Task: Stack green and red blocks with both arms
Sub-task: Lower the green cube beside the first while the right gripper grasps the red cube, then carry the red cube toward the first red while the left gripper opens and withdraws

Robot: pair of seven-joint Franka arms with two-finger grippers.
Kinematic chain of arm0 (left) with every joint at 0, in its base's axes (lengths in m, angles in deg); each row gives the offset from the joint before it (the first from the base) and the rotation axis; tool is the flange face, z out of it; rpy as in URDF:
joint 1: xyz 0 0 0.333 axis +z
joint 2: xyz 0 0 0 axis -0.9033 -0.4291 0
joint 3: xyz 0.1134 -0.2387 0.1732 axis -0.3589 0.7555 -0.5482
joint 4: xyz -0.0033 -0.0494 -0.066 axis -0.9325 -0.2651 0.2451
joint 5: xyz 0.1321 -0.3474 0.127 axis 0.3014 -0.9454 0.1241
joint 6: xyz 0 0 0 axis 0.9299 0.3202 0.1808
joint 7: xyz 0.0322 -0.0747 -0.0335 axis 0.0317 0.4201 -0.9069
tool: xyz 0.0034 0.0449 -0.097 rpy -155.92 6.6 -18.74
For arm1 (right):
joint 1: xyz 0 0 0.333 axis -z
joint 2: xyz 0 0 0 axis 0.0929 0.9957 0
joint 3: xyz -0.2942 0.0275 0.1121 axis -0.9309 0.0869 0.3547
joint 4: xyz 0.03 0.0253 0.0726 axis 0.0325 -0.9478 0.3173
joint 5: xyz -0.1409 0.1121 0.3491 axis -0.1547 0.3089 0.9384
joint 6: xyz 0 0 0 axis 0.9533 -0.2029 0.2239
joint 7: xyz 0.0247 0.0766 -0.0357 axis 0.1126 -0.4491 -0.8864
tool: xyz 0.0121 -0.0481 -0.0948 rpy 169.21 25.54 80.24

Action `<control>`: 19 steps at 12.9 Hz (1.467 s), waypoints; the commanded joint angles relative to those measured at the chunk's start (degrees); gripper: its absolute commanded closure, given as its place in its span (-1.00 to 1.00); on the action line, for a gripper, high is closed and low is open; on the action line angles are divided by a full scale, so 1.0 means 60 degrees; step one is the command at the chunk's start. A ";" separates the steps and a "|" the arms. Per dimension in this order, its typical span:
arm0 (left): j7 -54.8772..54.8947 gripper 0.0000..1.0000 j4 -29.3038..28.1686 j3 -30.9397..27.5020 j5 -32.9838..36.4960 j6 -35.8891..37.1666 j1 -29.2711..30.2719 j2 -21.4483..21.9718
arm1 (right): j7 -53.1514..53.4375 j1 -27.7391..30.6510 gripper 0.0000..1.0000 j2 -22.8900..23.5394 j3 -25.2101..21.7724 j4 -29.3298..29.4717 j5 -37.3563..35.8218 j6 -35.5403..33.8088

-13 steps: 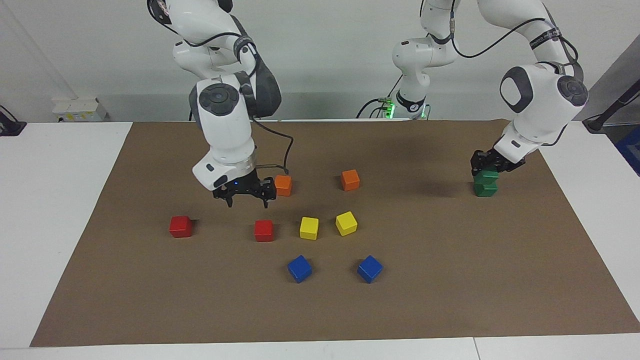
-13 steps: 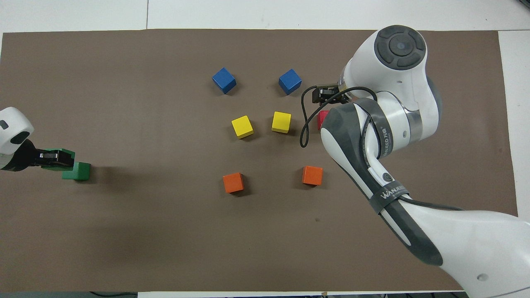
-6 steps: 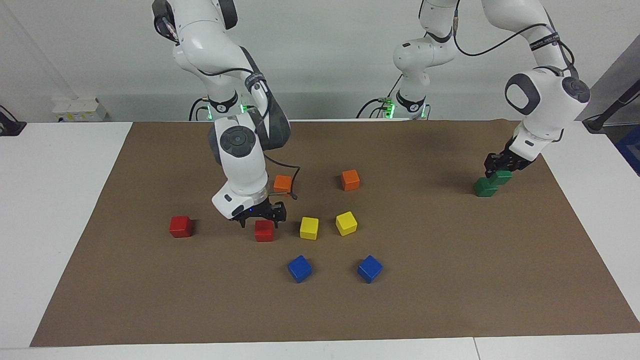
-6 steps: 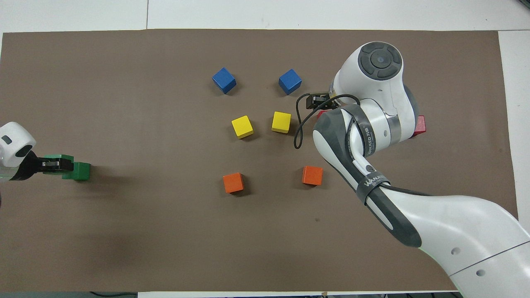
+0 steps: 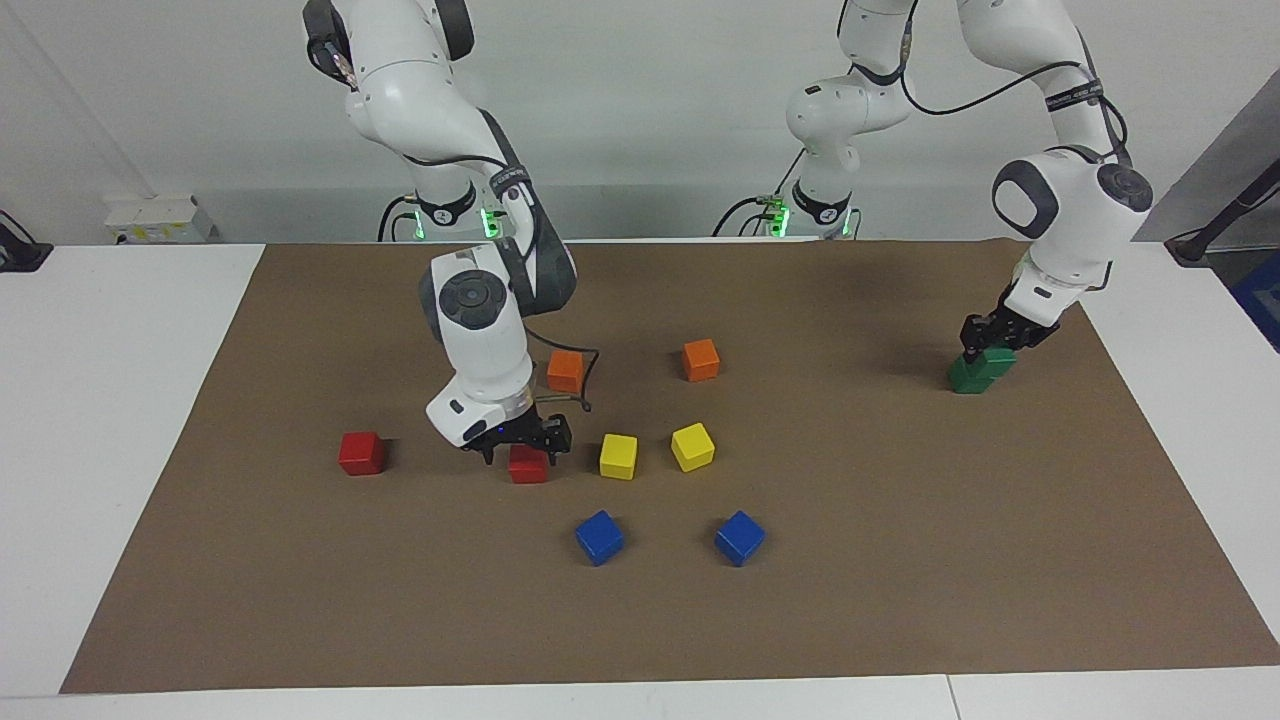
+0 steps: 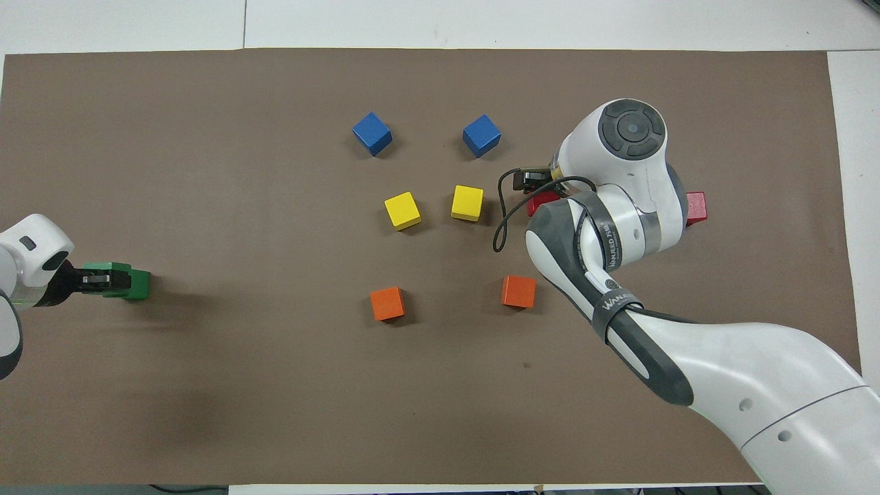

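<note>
My right gripper (image 5: 521,452) is open and low, its fingers on either side of a red block (image 5: 527,466) beside the yellow cubes; that block is mostly hidden under the arm in the overhead view (image 6: 542,203). A second red block (image 5: 361,452) sits alone toward the right arm's end (image 6: 696,206). My left gripper (image 5: 985,338) is shut on a green block (image 5: 992,360) that leans against and partly over the other green block (image 5: 964,377), offset from it. Both green blocks show in the overhead view (image 6: 110,273) (image 6: 139,284), as does the left gripper (image 6: 96,280).
Two orange cubes (image 5: 565,370) (image 5: 700,360) lie nearer the robots than the red block. Two yellow cubes (image 5: 618,455) (image 5: 692,446) stand beside it, and two blue cubes (image 5: 599,537) (image 5: 739,537) lie farther out. All rest on a brown mat (image 5: 900,560).
My right gripper came down from above to straddle the red block. My left gripper shifted the held green block off square above the other green block and lowered it.
</note>
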 commanded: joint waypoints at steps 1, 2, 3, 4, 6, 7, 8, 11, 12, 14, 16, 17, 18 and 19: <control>0.0210 1.00 -0.0450 0.0101 0.0155 -0.0477 0.0238 0.0238 | 0.0087 0.0051 -0.97 -0.0274 0.0076 -0.0658 0.0148 0.0523; 0.0283 1.00 -0.0451 0.0129 0.0155 -0.0478 0.0340 0.0238 | 0.0102 0.0022 -0.84 -0.0260 0.0076 -0.0848 0.0148 0.0801; 0.0356 1.00 -0.0436 0.0130 0.0155 -0.0492 0.0370 0.0224 | 0.0102 0.0007 -0.71 -0.0260 0.0076 -0.0995 0.0148 0.0949; 0.0488 1.00 -0.0436 0.0101 0.0155 -0.0492 0.0385 0.0224 | 0.0131 -0.0008 -0.69 -0.0260 0.0091 -0.1025 0.0148 0.0994; 0.0620 1.00 -0.0436 0.0100 0.0155 -0.0507 0.0443 0.0224 | 0.0131 -0.0022 -0.51 -0.0260 0.0106 -0.1026 0.0148 0.0995; 0.0621 0.59 -0.0436 0.0129 0.0155 -0.0521 0.0472 0.0224 | 0.0102 -0.0008 -0.25 -0.0260 0.0106 -0.1026 0.0148 0.0980; 0.0621 -0.98 -0.0451 0.0130 0.0155 -0.0551 0.0473 0.0224 | 0.0058 -0.0008 0.24 -0.0260 0.0106 -0.1026 0.0148 0.0951; 0.0679 -1.00 -0.0436 0.0130 0.0155 -0.0566 0.0487 0.0224 | 0.0058 0.0021 1.00 -0.0362 0.0091 -0.0298 0.0119 -0.0229; 0.0694 -1.00 -0.0393 0.0130 0.0155 -0.0537 0.0487 0.0209 | 0.0043 0.0108 1.00 -0.0449 0.0076 0.0185 -0.0012 -0.1004; 0.0694 -1.00 -0.0189 0.0101 0.0155 -0.0405 0.0487 0.0194 | -0.0888 0.0502 1.00 -0.0800 0.0003 0.0920 -0.0013 -0.2179; 0.0679 -1.00 0.0744 0.0100 0.0155 0.0860 0.0487 0.0253 | -0.2075 0.1336 1.00 -0.1501 0.0032 0.0778 0.0104 -0.2608; 0.0679 -1.00 0.1635 0.0129 0.0155 0.1972 0.0458 0.0224 | -0.2632 0.1688 1.00 -0.1780 0.0018 0.0602 0.0119 -0.2841; 0.0621 -1.00 0.2224 0.0101 0.0155 0.2650 0.0342 0.0267 | -0.3174 0.2097 1.00 -0.1928 0.0018 0.0542 0.0119 -0.2959; 0.0563 -1.00 0.2650 0.0129 0.0155 0.3092 0.0312 0.0398 | -0.3832 0.2595 1.00 -0.1973 0.0032 0.0469 0.0119 -0.3019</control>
